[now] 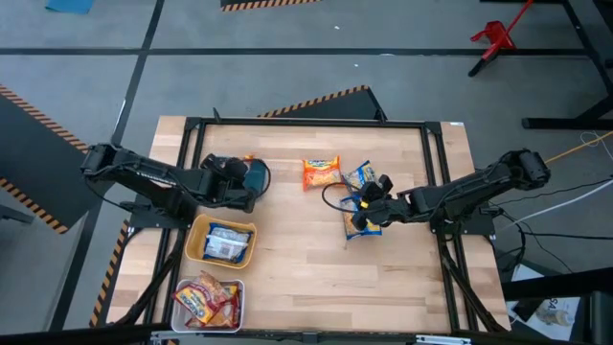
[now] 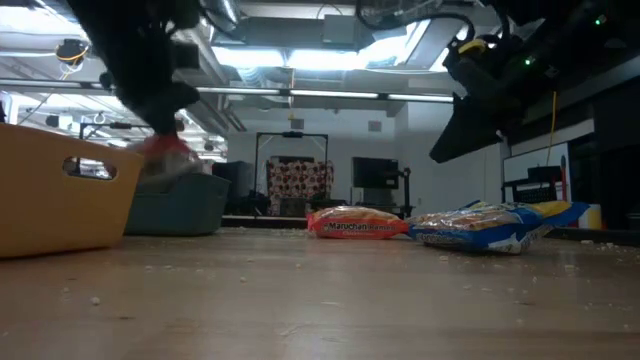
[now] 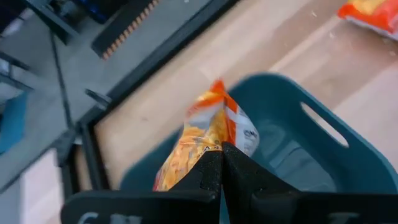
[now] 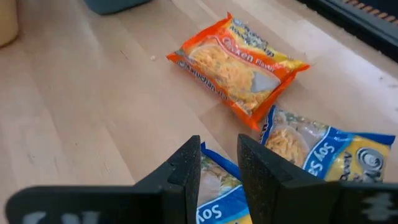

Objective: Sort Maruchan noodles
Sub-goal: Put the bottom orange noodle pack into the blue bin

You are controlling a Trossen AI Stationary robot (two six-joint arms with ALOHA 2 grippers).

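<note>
left end effector (image 3: 222,163) clamped on orange packet (image 3: 205,140) over teal tray (image 3: 323,149). right end effector (image 4: 219,167) fingers slightly apart above blue packet (image 4: 214,193) on desk (image 1: 316,259). packets likely light, crinkly, slippery, brittle contents; pinch edge seam.

A: What are the arms like?
B: Two dark, near-black jointed arms; the left arm (image 1: 144,180) and right arm (image 1: 479,190) look alike.
A: Any cabling?
B: A black cable loops beside the right gripper (image 1: 369,213), whose fingers (image 4: 180,171) are flat, matte black wedges.
</note>
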